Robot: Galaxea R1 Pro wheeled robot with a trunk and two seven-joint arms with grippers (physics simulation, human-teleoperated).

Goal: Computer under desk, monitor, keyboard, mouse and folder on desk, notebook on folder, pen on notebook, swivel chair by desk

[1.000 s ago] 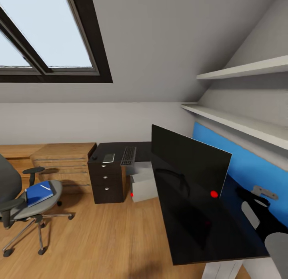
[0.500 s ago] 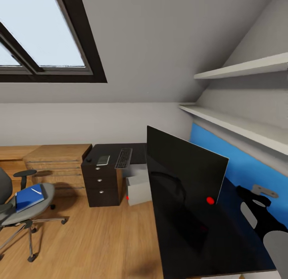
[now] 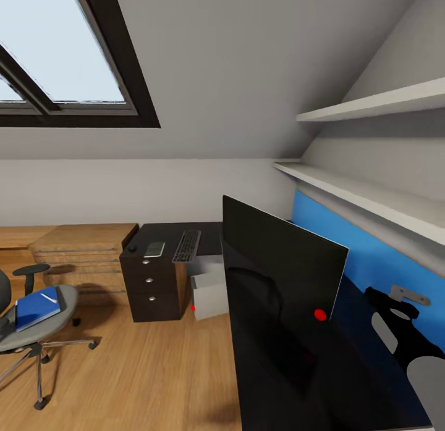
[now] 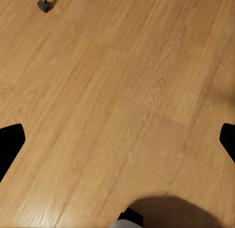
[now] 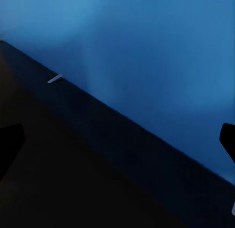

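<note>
Desk (image 3: pixel 170 232): L-shaped, glossy black; serves as landmark. Rigid, heavy, not for lifting.
Swivel chair (image 3: pixel 28 323): well apart from desk, on wood floor beyond drawer end. Likely rolls freely on castors; push at backrest or armrest, low force.
Monitor (image 3: pixel 281 264): upright on near wing of desk. Likely top-heavy, fragile panel; leave in place.
Computer (image 3: pixel 207 292): under desk, just beside drawer unit. Already placed.
Keyboard (image 3: pixel 187 246): flat on far wing of desk. Stiff, light; grip across a long edge.
Folder (image 3: pixel 36 307): on chair seat, off desk. Thin, probably flexible and slick; pinch at an overhanging edge.
Notebook (image 3: pixel 154 249): on desk, beside keyboard. Light; pinch at edge.
Mouse (image 3: pixel 132 248): on desk, near corner above drawers. Rounded, likely slippery; grip across flanks.
Pen (image 3: pixel 49 298): on folder. Likely rolls; pinch mid-shaft.
Left gripper (image 4: pixel 117 140): fingers spread wide, nothing between, above floor.
Right gripper (image 5: pixel 117 140): fingers spread wide, nothing between, above desk.
</note>
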